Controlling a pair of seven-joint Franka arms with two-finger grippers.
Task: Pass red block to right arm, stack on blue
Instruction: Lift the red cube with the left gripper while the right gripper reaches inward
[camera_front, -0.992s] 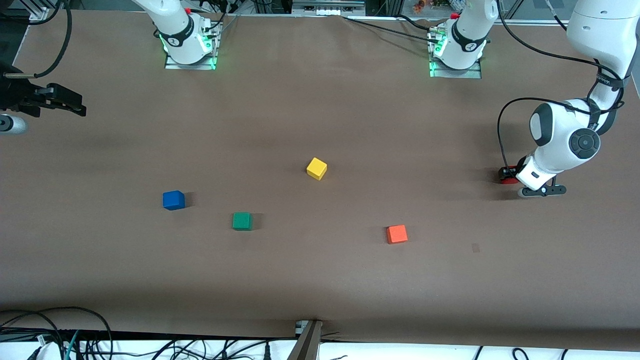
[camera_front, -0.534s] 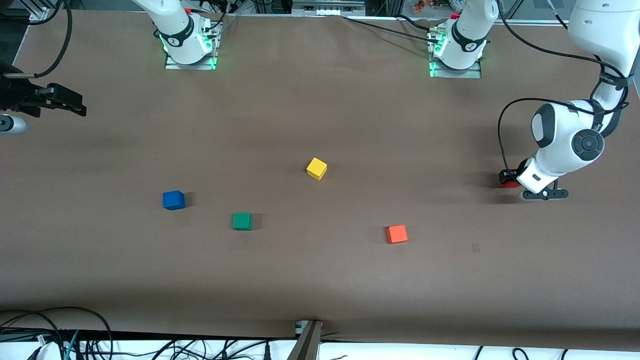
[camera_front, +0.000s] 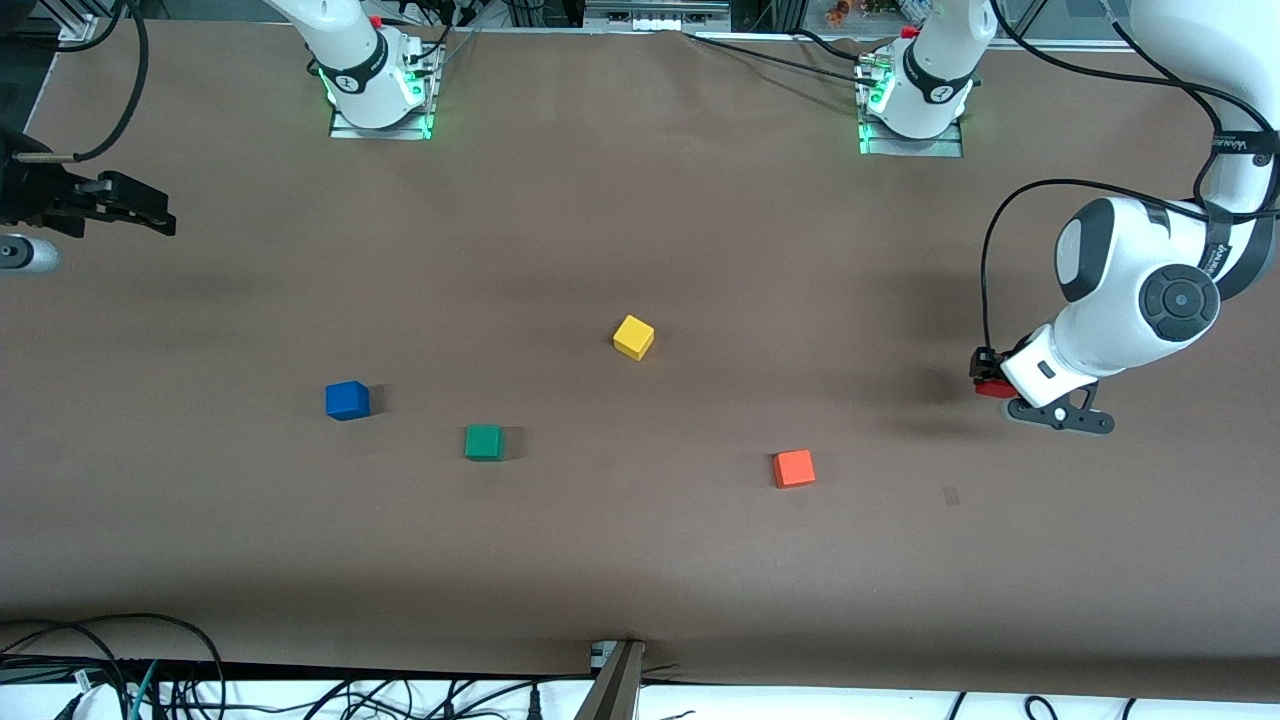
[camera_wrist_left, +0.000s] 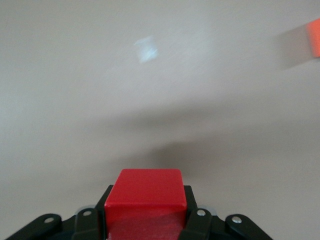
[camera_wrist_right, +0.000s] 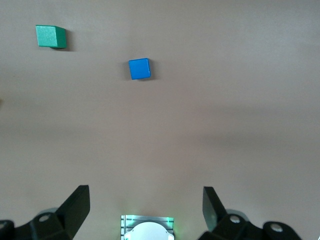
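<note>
your left gripper (camera_front: 990, 385) is clamping the red block (camera_wrist_left: 146, 200) above the table (camera_front: 640, 560); your right gripper (camera_wrist_right: 146, 202) is waiting, jaws spread.

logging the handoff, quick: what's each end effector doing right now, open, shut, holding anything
Left end effector: shut on the red block, up over the table at the left arm's end.
Right end effector: open, holding nothing, waiting above the right arm's end.

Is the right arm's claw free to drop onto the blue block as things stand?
Probably yes. The right claw is open and holds nothing, and the blue block sits alone with bare table around it; the green block lies apart from it. The left claw holds the red block.
</note>
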